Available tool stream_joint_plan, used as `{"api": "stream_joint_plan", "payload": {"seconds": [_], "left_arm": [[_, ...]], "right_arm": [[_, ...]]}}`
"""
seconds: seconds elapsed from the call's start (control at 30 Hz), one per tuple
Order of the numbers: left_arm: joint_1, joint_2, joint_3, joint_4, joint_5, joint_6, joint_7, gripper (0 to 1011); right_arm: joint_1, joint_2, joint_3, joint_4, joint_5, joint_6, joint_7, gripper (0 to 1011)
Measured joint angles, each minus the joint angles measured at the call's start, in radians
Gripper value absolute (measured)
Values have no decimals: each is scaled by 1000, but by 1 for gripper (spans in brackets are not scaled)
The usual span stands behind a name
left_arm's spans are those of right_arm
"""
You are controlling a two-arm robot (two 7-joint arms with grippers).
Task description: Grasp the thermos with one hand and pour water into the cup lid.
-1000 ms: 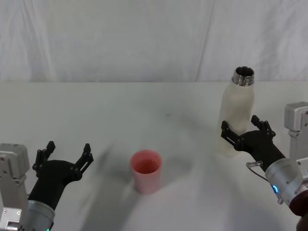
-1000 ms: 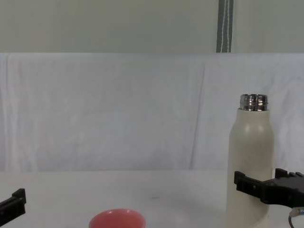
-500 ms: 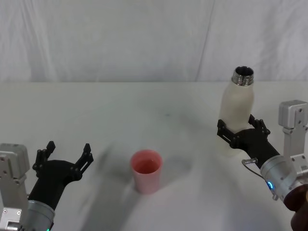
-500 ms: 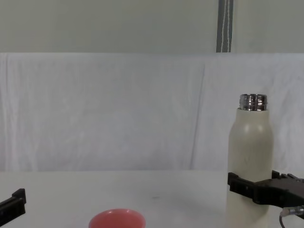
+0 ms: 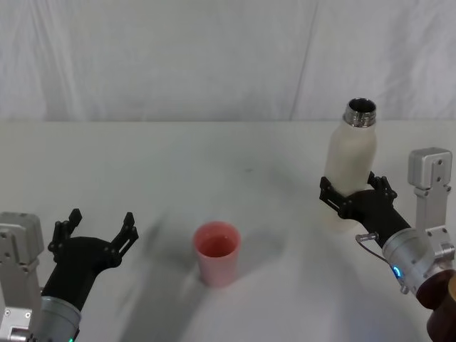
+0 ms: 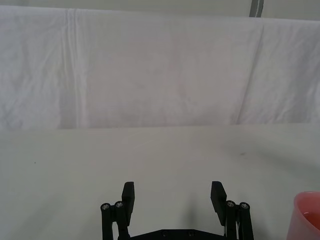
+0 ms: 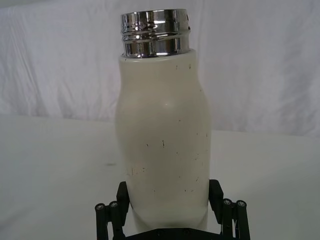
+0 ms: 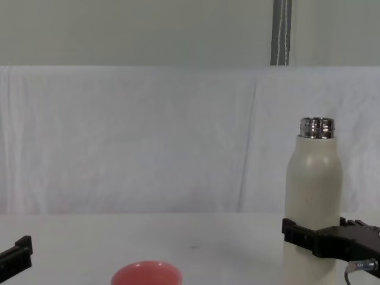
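The cream-white thermos (image 5: 350, 160) stands upright at the table's right, its steel neck uncapped. My right gripper (image 5: 350, 191) is open, with one finger on each side of the thermos's lower body (image 7: 162, 140); in the right wrist view the right gripper (image 7: 169, 192) has its fingers close against the thermos's sides. The chest view shows the thermos (image 8: 313, 190) with the right gripper (image 8: 317, 231) around it low down. The pink cup lid (image 5: 216, 253) stands upright at centre front, also seen in the chest view (image 8: 146, 274). My left gripper (image 5: 100, 222) hovers open at front left, apart from the cup lid.
A white cloth covers the table (image 5: 178, 164) and hangs as a backdrop behind it. In the left wrist view the left gripper (image 6: 173, 195) faces bare cloth, with the cup lid (image 6: 307, 215) at the frame's edge. Open table lies between the cup lid and the thermos.
My right gripper has moved forward, so its fingers now reach around the thermos's lower body. Thermos, cup lid and left arm have stayed put.
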Motion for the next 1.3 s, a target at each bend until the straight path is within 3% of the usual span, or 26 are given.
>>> {"api": "stream_joint_plan", "payload": {"seconds": [0.37, 0.5, 1.3], "left_arm": [[0, 0, 0, 0, 0, 0, 0, 1001], [0, 0, 0, 0, 0, 0, 0, 1001], [0, 0, 0, 0, 0, 0, 0, 1001]], "right_arm": [[1, 0, 1, 2, -1, -2, -1, 1002], [1, 0, 1, 1, -1, -2, -2, 949], [0, 0, 1, -1, -2, 0, -3, 950]]}}
